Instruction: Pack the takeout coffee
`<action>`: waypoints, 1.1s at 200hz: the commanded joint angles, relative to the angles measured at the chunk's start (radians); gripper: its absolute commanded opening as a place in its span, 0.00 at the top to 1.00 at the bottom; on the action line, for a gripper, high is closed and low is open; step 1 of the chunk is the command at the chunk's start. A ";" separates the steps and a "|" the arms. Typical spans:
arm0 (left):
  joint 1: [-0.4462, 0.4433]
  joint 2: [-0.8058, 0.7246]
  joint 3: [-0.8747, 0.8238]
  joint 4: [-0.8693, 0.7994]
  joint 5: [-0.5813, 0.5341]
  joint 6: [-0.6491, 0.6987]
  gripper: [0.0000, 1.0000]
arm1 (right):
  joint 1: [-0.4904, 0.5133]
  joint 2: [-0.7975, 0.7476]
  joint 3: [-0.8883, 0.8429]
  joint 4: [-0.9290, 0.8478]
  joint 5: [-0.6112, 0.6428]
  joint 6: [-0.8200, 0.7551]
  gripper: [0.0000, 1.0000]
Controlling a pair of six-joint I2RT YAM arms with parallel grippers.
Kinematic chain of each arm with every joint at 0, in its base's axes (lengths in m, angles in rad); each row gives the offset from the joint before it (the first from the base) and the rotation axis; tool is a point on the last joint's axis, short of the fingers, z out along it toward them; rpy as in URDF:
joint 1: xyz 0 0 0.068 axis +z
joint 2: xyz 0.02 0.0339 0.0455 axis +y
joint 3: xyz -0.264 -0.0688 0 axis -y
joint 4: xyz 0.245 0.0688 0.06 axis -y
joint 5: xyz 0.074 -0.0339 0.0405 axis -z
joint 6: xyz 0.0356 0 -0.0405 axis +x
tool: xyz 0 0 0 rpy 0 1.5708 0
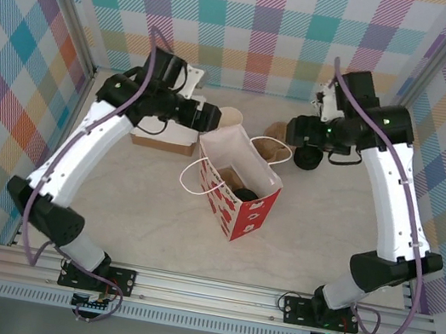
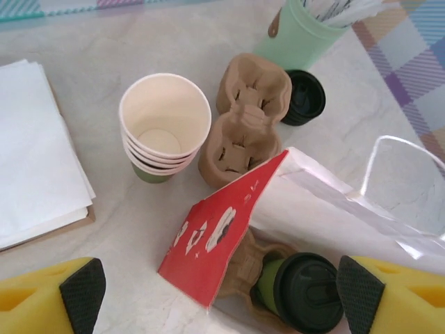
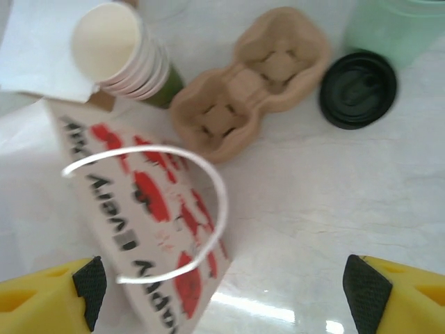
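Red-and-white paper bag (image 1: 236,188) stands with its mouth up for loading. Inside the bag, a cardboard carrier (image 2: 243,261) cradles the lidded takeout coffee (image 2: 306,289), likely to steady it, so I judge it packed. Beyond the bag, my left gripper (image 2: 222,299) and right gripper (image 3: 227,285) hang spread and empty. The bag's looped handle (image 3: 208,181) is the snag to clear.

1 bag (image 2: 208,243), 2 carriers (image 2: 243,122) (image 2: 240,268), 1 takeout coffee (image 2: 306,296) — 1 stack of loose lids (image 2: 304,97).
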 commanded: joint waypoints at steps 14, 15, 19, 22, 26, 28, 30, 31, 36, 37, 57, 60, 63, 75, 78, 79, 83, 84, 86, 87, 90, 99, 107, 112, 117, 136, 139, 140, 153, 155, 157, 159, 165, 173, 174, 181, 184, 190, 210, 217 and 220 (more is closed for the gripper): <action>0.006 -0.161 -0.156 0.112 -0.089 -0.080 0.09 | -0.070 -0.004 -0.046 0.101 0.059 -0.029 0.11; 0.006 -0.165 -0.160 0.114 -0.092 -0.081 0.09 | -0.072 -0.004 -0.045 0.103 0.063 -0.029 0.11; 0.006 -0.183 -0.180 0.120 -0.100 -0.088 0.09 | -0.075 0.000 -0.046 0.110 0.074 -0.030 0.11; 0.006 -0.197 -0.196 0.125 -0.106 -0.092 0.08 | -0.079 0.005 -0.046 0.117 0.082 -0.031 0.12; 0.006 -0.214 -0.215 0.131 -0.114 -0.097 0.08 | -0.081 0.012 -0.045 0.124 0.091 -0.033 0.12; 0.006 -0.222 -0.224 0.133 -0.120 -0.100 0.08 | -0.084 0.015 -0.046 0.127 0.097 -0.033 0.12; 0.006 -0.231 -0.237 0.137 -0.124 -0.103 0.08 | -0.085 0.019 -0.046 0.132 0.100 -0.033 0.12; 0.006 -0.237 -0.241 0.138 -0.128 -0.106 0.08 | -0.087 0.021 -0.045 0.134 0.101 -0.033 0.12; 0.006 -0.259 -0.266 0.146 -0.137 -0.115 0.07 | -0.091 0.029 -0.045 0.145 0.107 -0.032 0.12; 0.006 -0.262 -0.271 0.146 -0.139 -0.116 0.07 | -0.092 0.032 -0.045 0.147 0.107 -0.033 0.12; 0.006 -0.351 -0.370 0.177 -0.172 -0.147 0.05 | -0.108 0.074 -0.035 0.195 0.101 -0.028 0.14; 0.006 -0.363 -0.381 0.178 -0.177 -0.151 0.05 | -0.110 0.083 -0.029 0.199 0.103 -0.025 0.14; 0.007 -0.374 -0.393 0.179 -0.181 -0.156 0.04 | -0.111 0.089 -0.023 0.202 0.105 -0.024 0.15; 0.006 -0.413 -0.432 0.178 -0.200 -0.170 0.04 | -0.114 0.118 -0.009 0.235 0.121 -0.014 0.18; 0.006 -0.422 -0.439 0.177 -0.203 -0.172 0.04 | -0.115 0.124 -0.008 0.248 0.124 -0.012 0.18; 0.006 -0.423 -0.443 0.175 -0.205 -0.174 0.04 | -0.116 0.127 -0.008 0.251 0.125 -0.011 0.18; 0.006 -0.437 -0.454 0.174 -0.209 -0.178 0.03 | -0.119 0.136 -0.006 0.267 0.127 -0.006 0.18; 0.007 -0.440 -0.457 0.174 -0.210 -0.180 0.03 | -0.120 0.139 -0.006 0.271 0.127 -0.005 0.18; 0.006 -0.446 -0.462 0.175 -0.211 -0.182 0.03 | -0.121 0.144 -0.003 0.277 0.125 -0.002 0.19; 0.006 -0.448 -0.465 0.175 -0.213 -0.183 0.03 | -0.122 0.148 0.000 0.279 0.125 0.001 0.20; 0.006 -0.455 -0.472 0.176 -0.214 -0.184 0.03 | -0.125 0.156 0.006 0.285 0.123 0.005 0.21; 0.006 -0.475 -0.490 0.172 -0.219 -0.188 0.03 | -0.131 0.186 0.024 0.307 0.126 0.019 0.24; 0.006 -0.489 -0.499 0.165 -0.227 -0.190 0.02 | -0.137 0.214 0.044 0.323 0.130 0.034 0.26; 0.006 -0.497 -0.504 0.160 -0.232 -0.192 0.02 | -0.142 0.233 0.059 0.332 0.132 0.043 0.29; 0.006 -0.503 -0.507 0.154 -0.237 -0.193 0.02 | -0.146 0.253 0.073 0.341 0.133 0.053 0.32; 0.006 -0.524 -0.513 0.141 -0.253 -0.192 0.02 | -0.167 0.332 0.125 0.375 0.146 0.080 0.39; 0.006 -0.527 -0.514 0.139 -0.255 -0.191 0.02 | -0.171 0.346 0.137 0.375 0.148 0.085 0.41; 0.006 -0.527 -0.514 0.139 -0.256 -0.191 0.02 | -0.172 0.351 0.140 0.375 0.150 0.087 0.41; 0.006 -0.538 -0.515 0.133 -0.261 -0.191 0.02 | -0.188 0.412 0.195 0.372 0.162 0.099 0.46; 0.006 -0.538 -0.515 0.132 -0.262 -0.190 0.01 | -0.190 0.422 0.205 0.371 0.161 0.100 0.46; 0.006 -0.540 -0.514 0.132 -0.263 -0.190 0.01 | -0.193 0.431 0.214 0.370 0.161 0.101 0.47; 0.006 -0.541 -0.514 0.130 -0.264 -0.190 0.01 | -0.195 0.441 0.225 0.368 0.160 0.102 0.47; 0.007 -0.544 -0.516 0.128 -0.267 -0.189 0.01 | -0.199 0.468 0.253 0.363 0.159 0.104 0.49; 0.006 -0.551 -0.516 0.125 -0.271 -0.189 0.01 | -0.204 0.504 0.291 0.361 0.156 0.103 0.51; 0.006 -0.551 -0.517 0.124 -0.271 -0.188 0.01 | -0.204 0.508 0.297 0.360 0.156 0.102 0.51; 0.006 -0.553 -0.518 0.124 -0.275 -0.188 0.01 | -0.207 0.537 0.330 0.353 0.156 0.101 0.52; 0.006 -0.553 -0.519 0.122 -0.276 -0.189 0.01 | -0.208 0.550 0.344 0.351 0.157 0.099 0.52; 0.007 -0.556 -0.518 0.122 -0.280 -0.189 0.01 | -0.211 0.572 0.371 0.348 0.154 0.095 0.53; 0.006 -0.561 -0.519 0.122 -0.285 -0.188 0.00 | -0.215 0.641 0.455 0.337 0.143 0.081 0.55; 0.006 -0.562 -0.519 0.122 -0.289 -0.189 0.00 | -0.217 0.658 0.477 0.336 0.143 0.076 0.55; 0.006 -0.561 -0.519 0.122 -0.289 -0.189 0.00 | -0.218 0.666 0.484 0.336 0.143 0.075 0.56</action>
